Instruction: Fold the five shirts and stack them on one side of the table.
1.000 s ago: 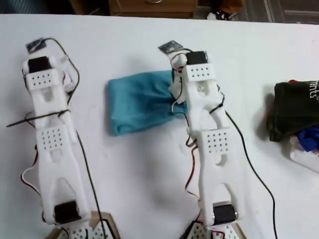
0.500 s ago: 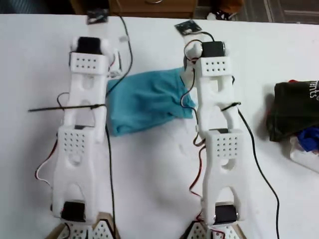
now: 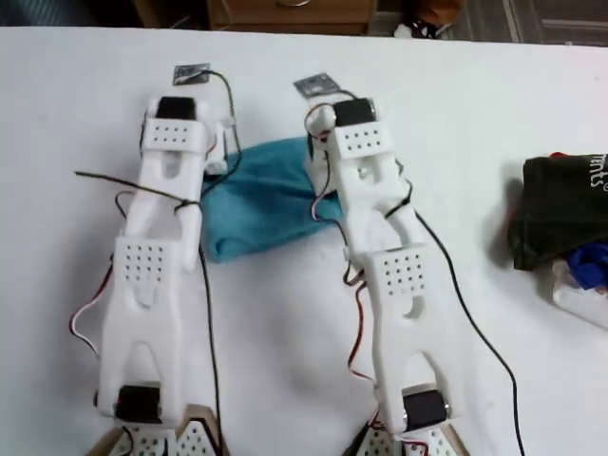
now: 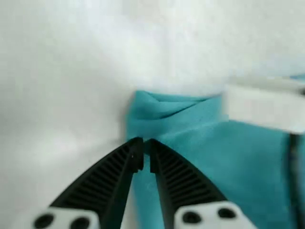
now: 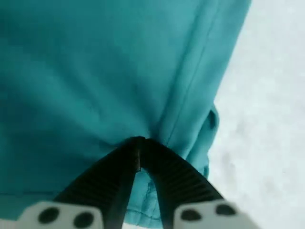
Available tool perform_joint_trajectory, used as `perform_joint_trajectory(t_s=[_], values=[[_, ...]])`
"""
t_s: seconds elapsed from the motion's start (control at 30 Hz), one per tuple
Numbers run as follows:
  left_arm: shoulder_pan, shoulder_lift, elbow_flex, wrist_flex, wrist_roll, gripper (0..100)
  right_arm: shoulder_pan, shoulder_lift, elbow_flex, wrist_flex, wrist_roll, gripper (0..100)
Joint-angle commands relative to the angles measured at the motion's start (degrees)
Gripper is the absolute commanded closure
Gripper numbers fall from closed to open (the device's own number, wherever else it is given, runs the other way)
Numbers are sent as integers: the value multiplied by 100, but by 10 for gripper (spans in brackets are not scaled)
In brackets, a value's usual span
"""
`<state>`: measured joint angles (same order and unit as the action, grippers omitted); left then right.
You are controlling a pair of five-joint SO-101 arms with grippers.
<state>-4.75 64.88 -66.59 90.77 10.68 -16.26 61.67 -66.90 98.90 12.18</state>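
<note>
A teal shirt (image 3: 261, 199), folded into a rough rectangle, lies on the white table (image 3: 475, 114) between my two arms. The left arm (image 3: 171, 142) leans over its left side. In the left wrist view my left gripper (image 4: 143, 149) is shut, its tips pinching the shirt (image 4: 200, 143) at the edge near a creased corner. The right arm (image 3: 356, 142) covers the shirt's right end. My right gripper (image 5: 139, 145) is shut on the teal fabric (image 5: 95, 71), which puckers around the tips beside a seam.
A dark folded shirt (image 3: 560, 214) sits at the table's right edge, with blue and white cloth (image 3: 584, 271) just in front of it. Wooden furniture (image 3: 285, 11) stands beyond the far edge. Loose cables trail along both arms.
The left arm swung in from the far left to the shirt's left edge. The right arm shifted left, and the shirt's right end has bunched inward.
</note>
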Motion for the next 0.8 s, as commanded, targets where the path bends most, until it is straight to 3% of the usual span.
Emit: perform_joint_trajectory(t_s=[0.0,0.23,0.57,0.77], values=[[-308,105,-330,158,-255,944,-31,92,-97,-84,-9,981],[-396,176,-884,695,-308,946,189,127,-211,-303,0,981],[-695,141,-769,993,-422,946,171,-462,-1037,251,9,981],[-1169,-114,-936,1169,-413,947,-435,-892,-1002,259,431,981]])
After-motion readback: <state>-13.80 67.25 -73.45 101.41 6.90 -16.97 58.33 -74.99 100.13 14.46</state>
